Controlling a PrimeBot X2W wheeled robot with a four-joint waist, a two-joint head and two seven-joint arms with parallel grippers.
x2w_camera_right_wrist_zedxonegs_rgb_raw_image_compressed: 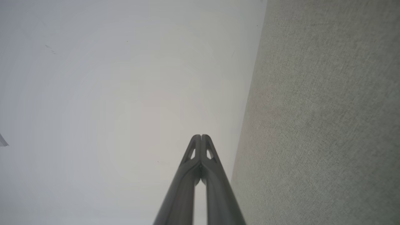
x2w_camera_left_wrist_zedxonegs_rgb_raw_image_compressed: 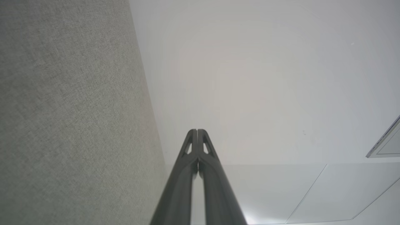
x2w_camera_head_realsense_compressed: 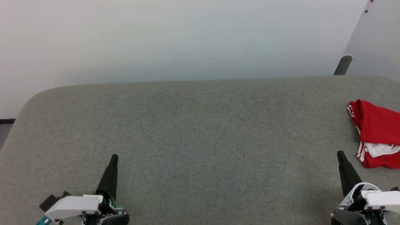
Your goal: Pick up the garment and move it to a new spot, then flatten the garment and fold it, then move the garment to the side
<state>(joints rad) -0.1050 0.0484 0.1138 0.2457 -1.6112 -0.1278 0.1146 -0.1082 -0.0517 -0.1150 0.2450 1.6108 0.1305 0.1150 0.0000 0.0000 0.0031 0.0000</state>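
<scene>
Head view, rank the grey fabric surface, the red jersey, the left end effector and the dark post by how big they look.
Largest: grey fabric surface
Next: red jersey and left end effector, about alike; the jersey is cropped by the frame, the end effector nearer the camera
Smallest: dark post

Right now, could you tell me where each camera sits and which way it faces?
Head view: on the head, facing forward and down at the table and the garment; both jaws low.
Left wrist view: on that wrist, facing the white wall; left jaws shut.
Right wrist view: likewise; right jaws shut.
Shared: both wrist views show table and wall.
</scene>
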